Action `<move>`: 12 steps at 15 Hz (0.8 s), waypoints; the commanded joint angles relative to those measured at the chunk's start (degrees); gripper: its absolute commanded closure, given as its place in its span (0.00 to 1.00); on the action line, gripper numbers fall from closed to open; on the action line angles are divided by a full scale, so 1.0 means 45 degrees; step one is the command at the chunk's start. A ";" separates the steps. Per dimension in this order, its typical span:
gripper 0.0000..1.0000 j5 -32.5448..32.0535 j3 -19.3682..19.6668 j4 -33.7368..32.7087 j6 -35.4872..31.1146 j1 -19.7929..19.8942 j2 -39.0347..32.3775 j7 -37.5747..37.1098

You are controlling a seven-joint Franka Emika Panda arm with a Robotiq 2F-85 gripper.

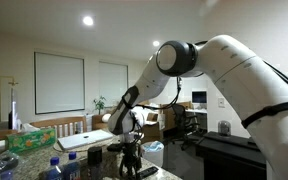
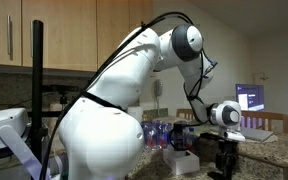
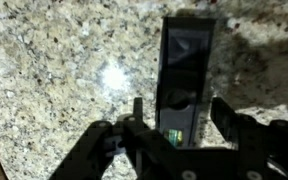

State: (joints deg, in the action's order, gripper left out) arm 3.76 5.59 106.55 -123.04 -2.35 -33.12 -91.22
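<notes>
With jaws apart, the hand straddles a black rectangular device on the granite worktop, with water bottles nearby.

The worktop is speckled granite: beige flecked with grey, brown and black, with one pale glare spot. The rectangular object is glossy black with a small green mark. The pincer is black, and the arm is white with dark joints.
</notes>
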 commanded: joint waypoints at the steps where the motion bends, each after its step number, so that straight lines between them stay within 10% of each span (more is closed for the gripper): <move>1: 0.01 0.0480 -0.0094 -0.0238 0.0412 0.0222 -0.0064 0.0471; 12: 0.00 0.1520 -0.0471 0.2553 -0.2210 0.0250 0.3923 0.2820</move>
State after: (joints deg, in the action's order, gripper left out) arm 8.70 4.52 109.85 -128.86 -1.69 -26.29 -83.20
